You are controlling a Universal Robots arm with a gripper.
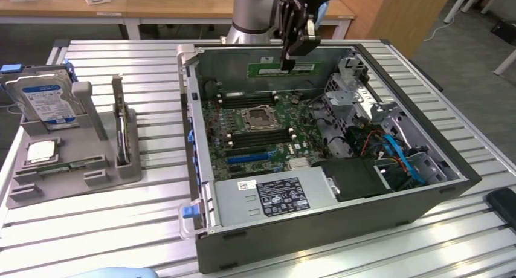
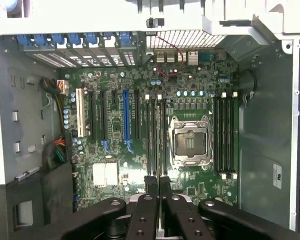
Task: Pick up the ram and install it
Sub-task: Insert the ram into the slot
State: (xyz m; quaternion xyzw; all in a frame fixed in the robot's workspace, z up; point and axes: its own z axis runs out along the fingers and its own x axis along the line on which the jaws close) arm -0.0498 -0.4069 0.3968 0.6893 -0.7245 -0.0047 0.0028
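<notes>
Currently my claw [image 1: 287,63] is pinched nearly shut on the ram [image 1: 266,68]. The stick hangs level above the open computer case [image 1: 322,235], over the side nearest the worktop's [image 1: 121,229] far edge. Seen from the wrist, the fingertips line up with the long slots [image 2: 155,135] beside the processor socket [image 2: 190,142]. To seat it well, I'd keep the stick parallel to one slot and centred, then press straight down, evenly, without tilting.
</notes>
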